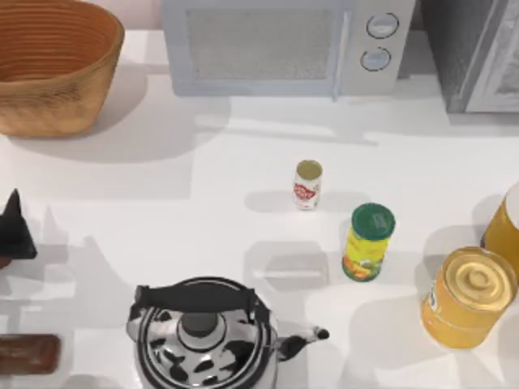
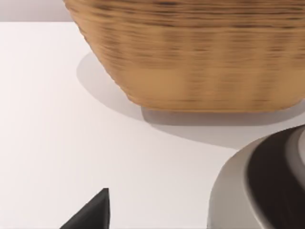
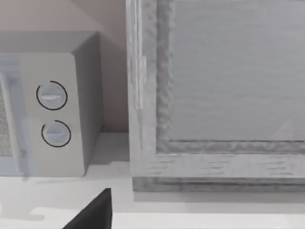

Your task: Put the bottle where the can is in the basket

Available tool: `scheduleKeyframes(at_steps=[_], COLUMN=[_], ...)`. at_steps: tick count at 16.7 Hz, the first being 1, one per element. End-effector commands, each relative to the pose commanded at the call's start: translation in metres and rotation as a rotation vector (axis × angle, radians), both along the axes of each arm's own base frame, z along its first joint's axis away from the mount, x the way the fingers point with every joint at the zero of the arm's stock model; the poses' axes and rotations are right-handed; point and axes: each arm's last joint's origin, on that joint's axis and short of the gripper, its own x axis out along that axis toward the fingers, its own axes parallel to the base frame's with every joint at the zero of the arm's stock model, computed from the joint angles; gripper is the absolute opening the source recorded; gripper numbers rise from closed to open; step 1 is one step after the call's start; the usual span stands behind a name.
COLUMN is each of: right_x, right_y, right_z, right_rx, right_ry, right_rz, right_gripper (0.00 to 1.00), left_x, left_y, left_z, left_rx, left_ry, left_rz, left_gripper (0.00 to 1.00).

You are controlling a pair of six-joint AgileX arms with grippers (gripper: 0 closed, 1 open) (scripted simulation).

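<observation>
I cannot tell how the left gripper's [image 1: 16, 231] fingers stand; it sits at the worktop's [image 1: 203, 162] left edge. The can [image 1: 308, 184] stands upright mid-worktop, long axis vertical, gold top up, well apart from the basket [image 1: 49, 81]. Best approach: level, gripping its sides.

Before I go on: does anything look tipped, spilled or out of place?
Nothing is tipped or spilled. One mismatch: the can stands on the table at centre, not in the basket, which sits at far left.
</observation>
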Motion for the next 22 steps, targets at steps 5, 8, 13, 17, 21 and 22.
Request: scheduleKeyframes(at_steps=[5,8,13,17,21,22], right_x=[0.0000,0.0000,0.0000,0.0000,0.0000,0.0000], right_y=[0.0000,0.0000,0.0000,0.0000,0.0000,0.0000], right_z=[0.0000,0.0000,0.0000,0.0000,0.0000,0.0000], right_rx=[0.000,0.000,0.000,0.000,0.000,0.000], right_ry=[0.000,0.000,0.000,0.000,0.000,0.000], right_rz=[0.000,0.000,0.000,0.000,0.000,0.000], right_gripper=[1.00,1.00,1.00,1.00,1.00,1.00], left_x=[0.0001,0.0001,0.0001,0.0001,0.0001,0.0001], left_y=[-0.0009,-0.0009,-0.0009,-0.0009,-0.0009,-0.0009], left_z=[-0.0010,-0.0010,-0.0010,-0.0010,-0.0010,-0.0010], left_rx=[0.000,0.000,0.000,0.000,0.000,0.000], left_ry=[0.001,0.001,0.001,0.001,0.001,0.001], left_rz=[0.000,0.000,0.000,0.000,0.000,0.000], left_gripper=[1.00,0.77,0.40,0.10,0.00,0.00])
